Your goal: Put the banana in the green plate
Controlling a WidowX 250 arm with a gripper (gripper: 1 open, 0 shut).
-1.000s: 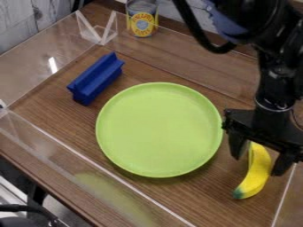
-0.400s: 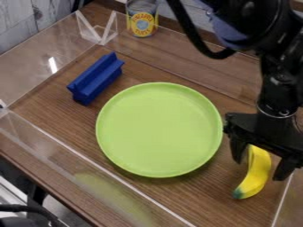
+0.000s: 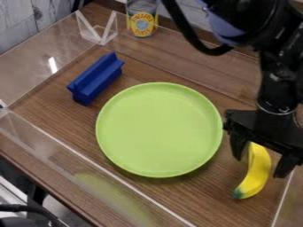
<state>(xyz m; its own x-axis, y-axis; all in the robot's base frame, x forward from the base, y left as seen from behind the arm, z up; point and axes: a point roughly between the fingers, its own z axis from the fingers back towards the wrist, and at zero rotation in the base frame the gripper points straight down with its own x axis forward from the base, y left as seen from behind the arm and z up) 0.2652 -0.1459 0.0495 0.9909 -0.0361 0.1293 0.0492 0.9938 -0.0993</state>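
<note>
Because the banana (image 3: 253, 172) is to be lifted into the green plate (image 3: 159, 129), the arm has its black fingers (image 3: 258, 152) brought down over the fruit's upper end, spread wide, one to each side. The banana lies on the wooden table (image 3: 178, 191), just beside the plate's rim and apart from it, its lower tip pointing toward the near edge. Its length runs out between the fingers, so closing them would probably pinch it across the body, a sensible hold for something narrow and curved. Whether either finger touches the skin cannot be told. The plate lies flat with nothing in it, close enough that a short lift and sideways move should do. Farther out, the blue block (image 3: 95, 78) sits beyond the plate's far side, and a can with a yellow label (image 3: 142, 18) stands near the back; neither seems to be in the way.

Compared with the frame from a second ago, the fingers and banana look almost unchanged; plate, block and can have not moved.
</note>
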